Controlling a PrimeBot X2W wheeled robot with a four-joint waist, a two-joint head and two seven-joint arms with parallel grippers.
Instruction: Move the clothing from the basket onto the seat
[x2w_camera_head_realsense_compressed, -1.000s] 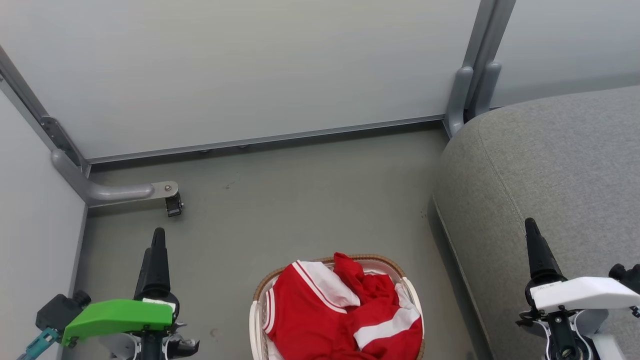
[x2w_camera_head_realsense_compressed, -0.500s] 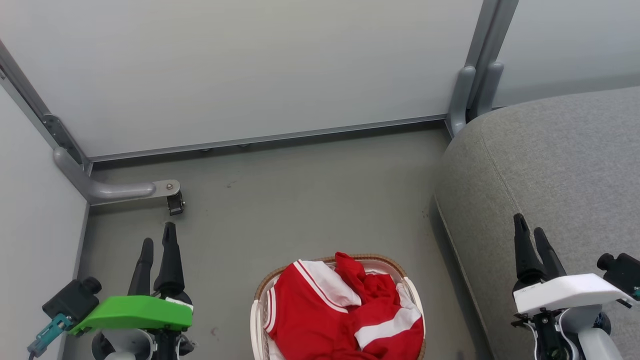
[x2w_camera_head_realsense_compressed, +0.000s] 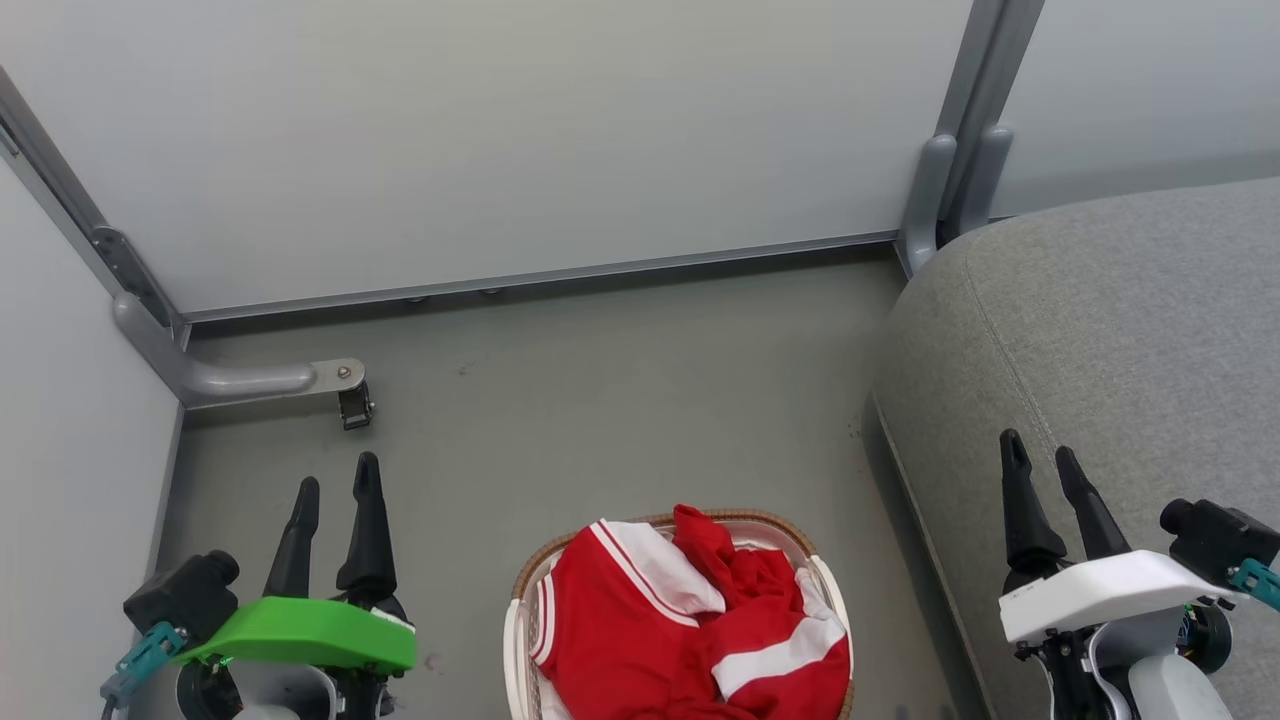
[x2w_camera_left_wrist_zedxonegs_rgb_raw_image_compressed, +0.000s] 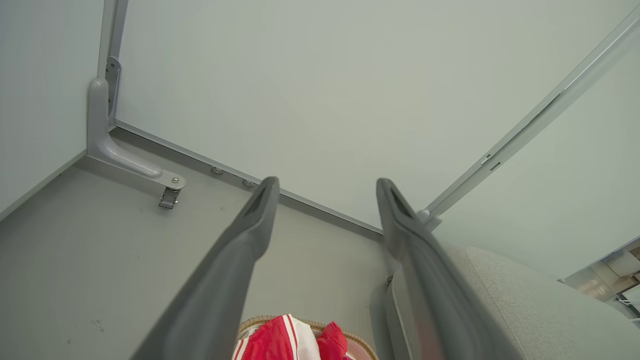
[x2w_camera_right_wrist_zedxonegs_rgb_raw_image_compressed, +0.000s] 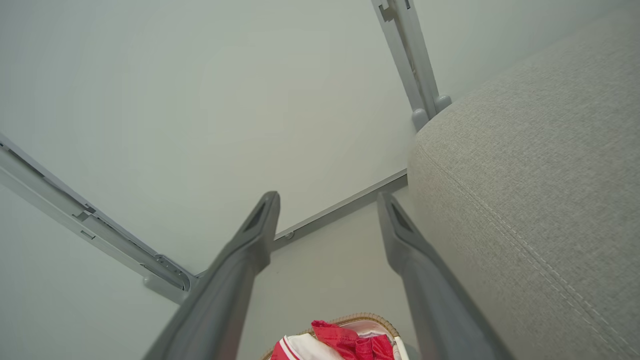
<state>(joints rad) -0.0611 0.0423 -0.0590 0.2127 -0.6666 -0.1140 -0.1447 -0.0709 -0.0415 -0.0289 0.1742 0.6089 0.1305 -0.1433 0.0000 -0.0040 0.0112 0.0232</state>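
Observation:
The red clothing (x2w_camera_head_realsense_compressed: 690, 630) with white bands lies heaped in the oval basket (x2w_camera_head_realsense_compressed: 520, 625) on the floor at the bottom centre of the head view. The grey seat (x2w_camera_head_realsense_compressed: 1120, 330) rises to the right of it. My left gripper (x2w_camera_head_realsense_compressed: 337, 482) hangs open left of the basket, nothing between its fingers. My right gripper (x2w_camera_head_realsense_compressed: 1040, 448) is open over the seat's front edge, also empty. In the left wrist view the clothing (x2w_camera_left_wrist_zedxonegs_rgb_raw_image_compressed: 280, 342) peeks up between the left gripper (x2w_camera_left_wrist_zedxonegs_rgb_raw_image_compressed: 325, 182) fingers. The right wrist view shows the clothing (x2w_camera_right_wrist_zedxonegs_rgb_raw_image_compressed: 345, 342), the seat (x2w_camera_right_wrist_zedxonegs_rgb_raw_image_compressed: 540, 165) and the open right gripper (x2w_camera_right_wrist_zedxonegs_rgb_raw_image_compressed: 327, 196).
Pale partition panels (x2w_camera_head_realsense_compressed: 500, 140) on grey metal frames close off the back and left. A grey floor bracket with a small caster (x2w_camera_head_realsense_compressed: 350, 405) juts out at the left, just beyond my left gripper. A frame post (x2w_camera_head_realsense_compressed: 960, 160) stands at the seat's far corner.
Both grippers have rolled so that two spread fingers now show where one showed before. Each has shifted slightly inward toward the basket. The clothing has not moved.

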